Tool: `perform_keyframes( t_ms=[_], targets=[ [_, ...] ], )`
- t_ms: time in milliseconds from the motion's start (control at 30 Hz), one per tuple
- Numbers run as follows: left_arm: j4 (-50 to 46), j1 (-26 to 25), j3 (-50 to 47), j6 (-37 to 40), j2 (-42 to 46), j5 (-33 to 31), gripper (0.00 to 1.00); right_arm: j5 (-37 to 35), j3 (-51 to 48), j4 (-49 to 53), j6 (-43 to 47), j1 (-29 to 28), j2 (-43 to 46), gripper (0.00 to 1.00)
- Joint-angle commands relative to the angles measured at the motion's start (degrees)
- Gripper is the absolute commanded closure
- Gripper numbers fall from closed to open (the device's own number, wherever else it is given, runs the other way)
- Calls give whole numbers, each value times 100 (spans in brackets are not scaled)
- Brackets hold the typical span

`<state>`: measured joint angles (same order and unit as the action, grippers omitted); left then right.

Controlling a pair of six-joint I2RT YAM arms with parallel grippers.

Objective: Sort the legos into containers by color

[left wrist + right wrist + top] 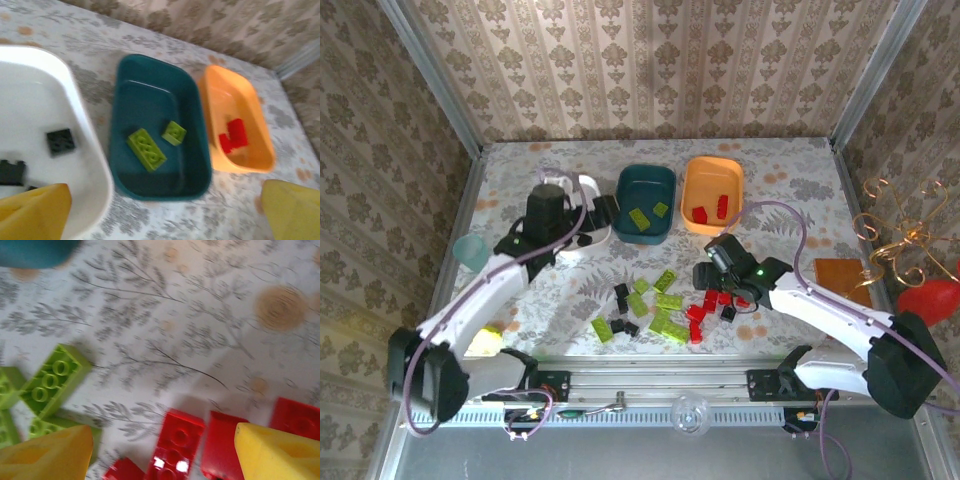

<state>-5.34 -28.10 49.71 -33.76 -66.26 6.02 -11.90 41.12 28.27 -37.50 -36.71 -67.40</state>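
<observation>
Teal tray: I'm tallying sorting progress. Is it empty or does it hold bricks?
Not empty: a long lime-green brick and a square one lie on the floor of the dark teal tray.

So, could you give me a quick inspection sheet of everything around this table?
Surface: floral-patterned table, no spills seen.
Job's things: white tray holds black bricks; teal tray two lime bricks; orange tray red bricks; loose legos unsorted mid-table.
Clutter: pale-teal cup, brown card, gold wire ornament.
Grippers: left gripper open above the trays; right gripper open over loose red bricks.
Cables: pale purple cables loop along both arms.
Surroundings: damask-papered walls.
</observation>
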Motion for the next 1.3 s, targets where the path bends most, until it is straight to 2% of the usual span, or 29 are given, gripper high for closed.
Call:
perform_keyframes(
  t_ms=[0, 233, 333, 567, 800, 967, 1267],
  targets=[
    [198, -188, -739, -289, 512, -120, 0, -549, -172, 706, -330, 181, 336, 24],
    [228, -280, -1665, -577, 1394, -223, 0, 25, -552, 608, -399, 1517, 396, 31],
    [242, -284, -1817, -627, 1530, -207, 0, 250, -633, 413, -416, 1822, 376, 32],
    [421, -284, -1978, -666, 1506, -48, 0, 440, -465, 275, -373, 1908, -164, 33],
    [563, -284, -2149, -720, 1466, -4, 0, 562, -523, -32, -382, 1906, -584, 42],
    [604, -284, -2203, -737, 1440, -5, 0, 528, -465, -23, -346, 1925, -992, 51],
    [532, -284, -2185, -720, 1514, 24, 0, 560, -348, -61, -248, 2057, -956, 73]
  ],
)
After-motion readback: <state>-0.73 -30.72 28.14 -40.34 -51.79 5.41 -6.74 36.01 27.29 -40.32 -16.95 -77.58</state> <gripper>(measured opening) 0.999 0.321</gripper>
